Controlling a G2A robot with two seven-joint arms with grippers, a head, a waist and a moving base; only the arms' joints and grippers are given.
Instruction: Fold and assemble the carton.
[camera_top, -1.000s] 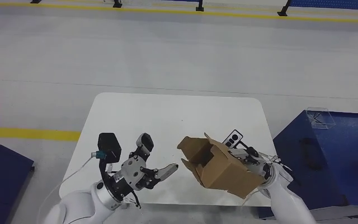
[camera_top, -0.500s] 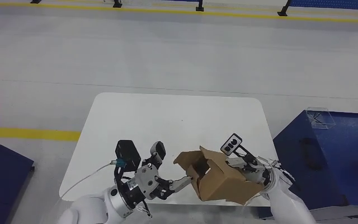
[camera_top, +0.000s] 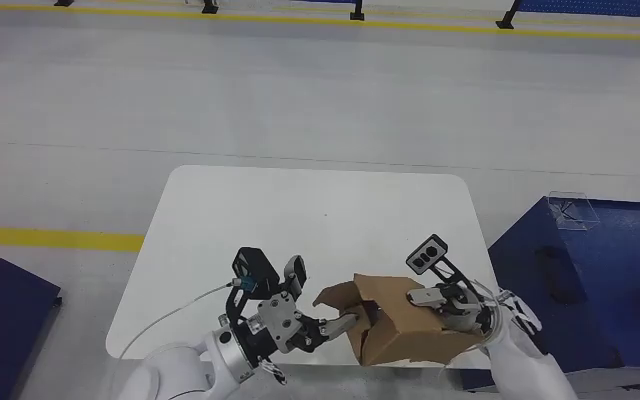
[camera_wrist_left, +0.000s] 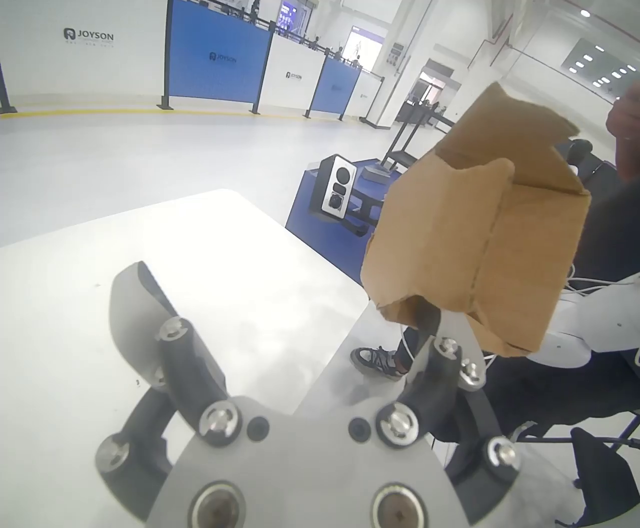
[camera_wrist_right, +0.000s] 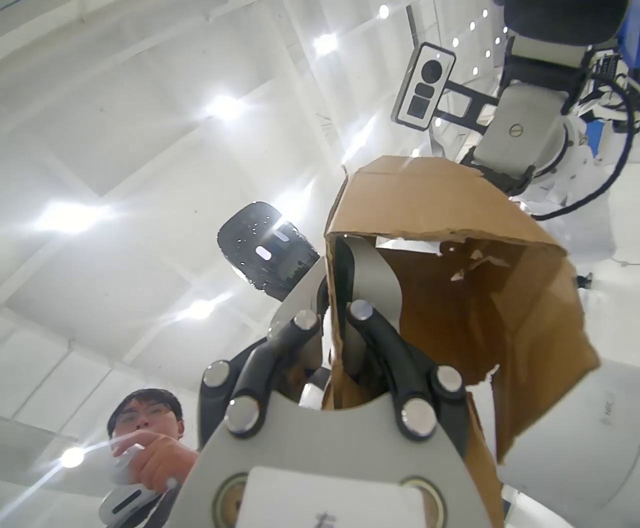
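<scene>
A brown cardboard carton (camera_top: 400, 322) hangs tilted over the near right part of the white table (camera_top: 250, 220), its flaps loose on the left end. My right gripper (camera_top: 428, 297) is shut on one of its walls; in the right wrist view the gripper (camera_wrist_right: 342, 285) pinches that wall of the carton (camera_wrist_right: 450, 300) edge-on. My left gripper (camera_top: 322, 326) stands open just left of the carton, one finger touching the lower flap. In the left wrist view the left gripper (camera_wrist_left: 295, 310) is spread wide, with one fingertip (camera_wrist_left: 447, 327) under the bottom edge of the carton (camera_wrist_left: 475, 225).
A blue bin (camera_top: 570, 270) stands off the table's right side. A thin cable (camera_top: 165, 322) trails from the left arm over the near left table edge. A person sits behind the robot in the right wrist view, holding a white handheld device.
My left arm has swung right across the table until its finger met the carton's flap. The right arm has lowered and turned the carton flatter, closer to the near edge.
</scene>
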